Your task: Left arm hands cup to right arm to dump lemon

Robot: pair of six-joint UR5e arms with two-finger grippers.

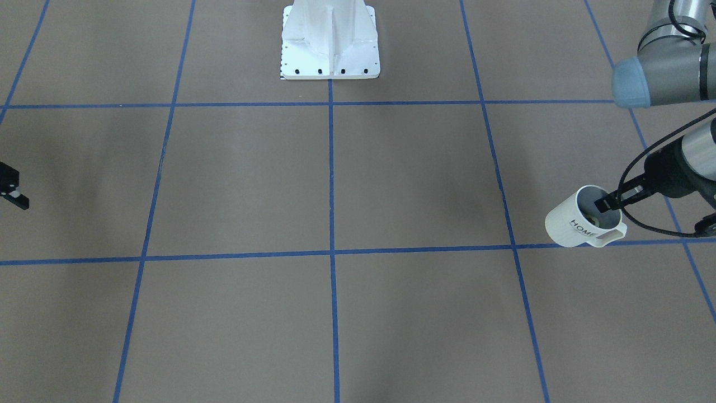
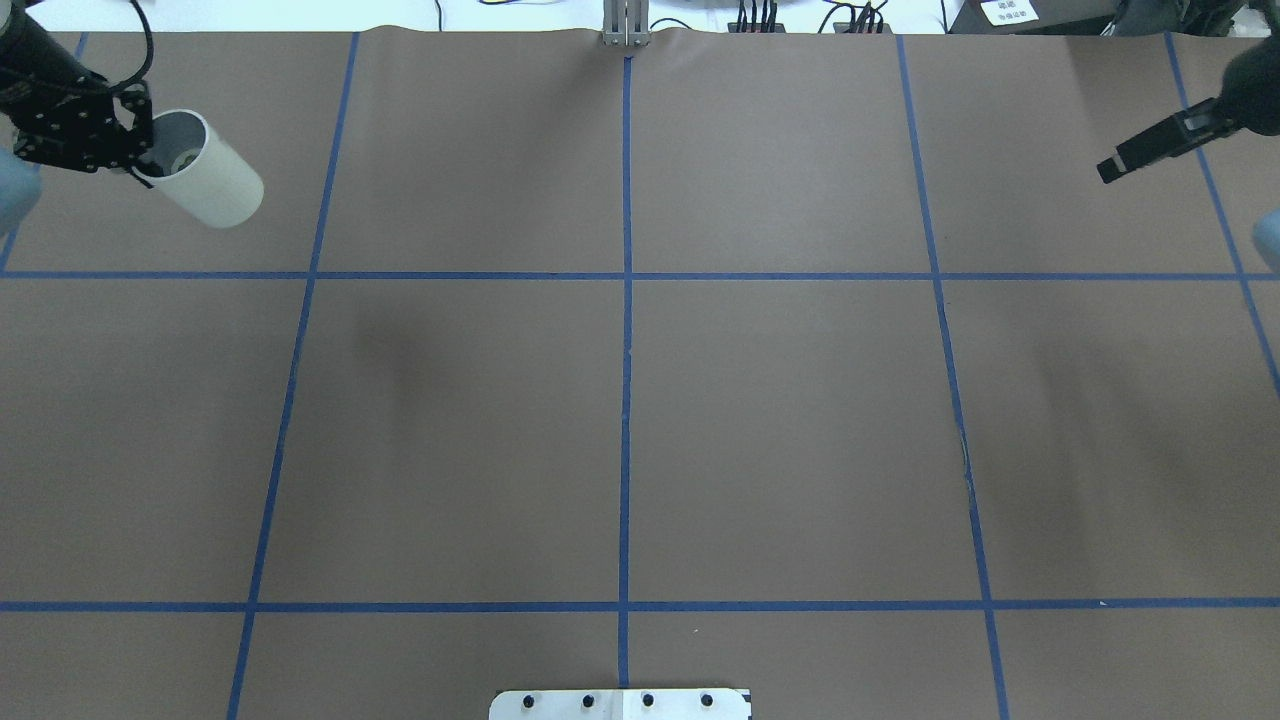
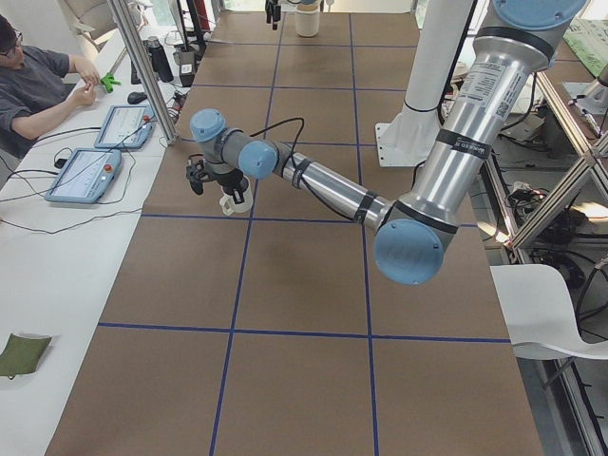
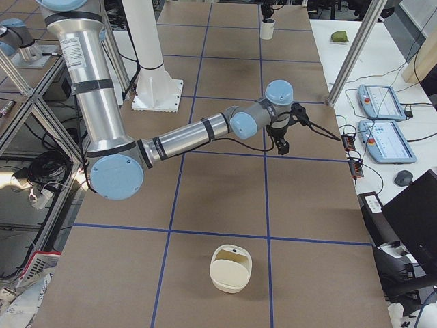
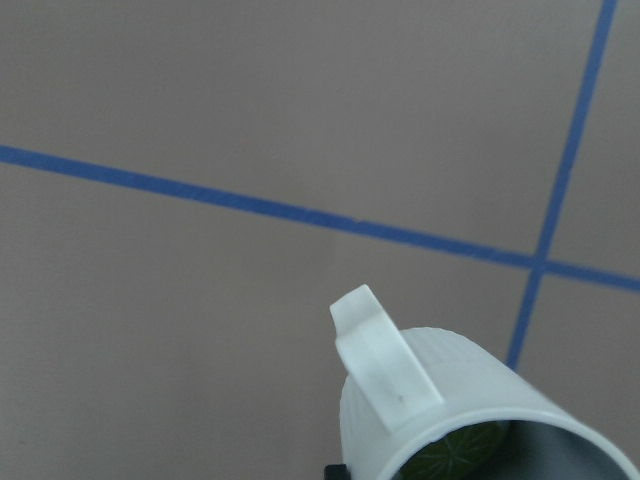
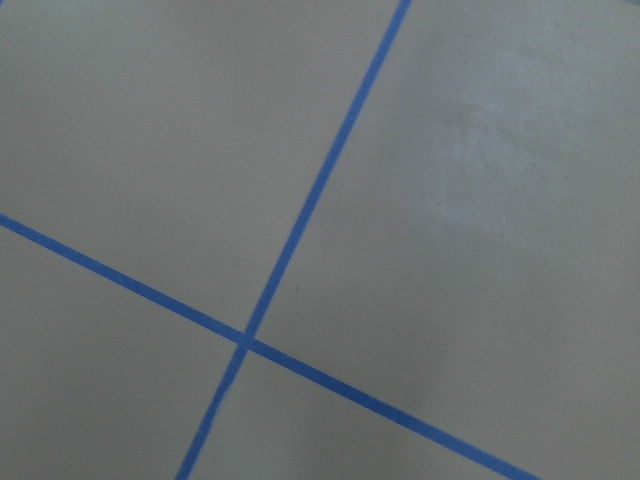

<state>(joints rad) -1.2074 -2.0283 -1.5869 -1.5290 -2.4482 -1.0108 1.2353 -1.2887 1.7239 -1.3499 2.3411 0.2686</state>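
We hold one white ceramic mug with a grey inside and black "HOME" lettering [image 1: 582, 221], lifted off the brown paper-covered table [image 2: 620, 420] at its far left edge, well away from the white robot base plate [image 1: 330, 42]. The left gripper [image 1: 607, 201] is clamped on the mug's rim, one finger inside and one outside. One dull yellow-green lemon piece [image 5: 455, 455] sits within. The right gripper [image 2: 1150, 150] hangs far across the table from the mug, its fingers wide open and empty.

We judge the mug stiff, smooth, fairly heavy and breakable; the rim pinch could slip. The receiving hand would do best taking the opposite rim or the squarish loop handle [image 1: 612, 235].
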